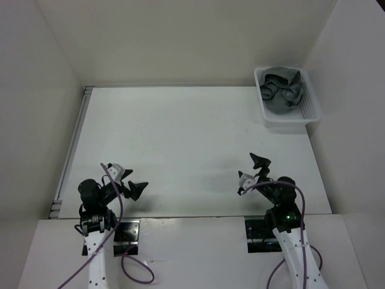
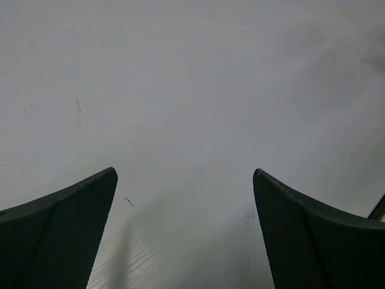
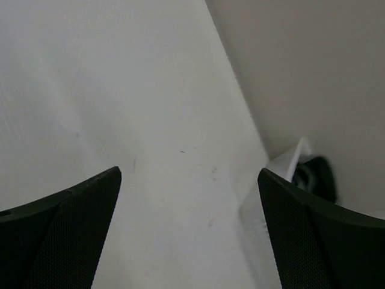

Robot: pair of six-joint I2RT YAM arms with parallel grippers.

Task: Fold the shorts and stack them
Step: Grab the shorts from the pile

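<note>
Left end effector (image 1: 130, 180), right end effector (image 1: 252, 170) agape over table (image 1: 180, 129) — shorts (image 1: 281, 91) in basket (image 1: 290, 123).

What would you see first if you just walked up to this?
The grey shorts, crumpled in the white basket at the far right corner of the table. Then the left gripper and right gripper, both open and holding nothing, near the front edge.

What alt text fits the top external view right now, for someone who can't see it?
Grey shorts lie crumpled in a white mesh basket at the far right corner of the table, not yet taken out. The left gripper and right gripper are open and empty, low over the table's near edge.
</note>
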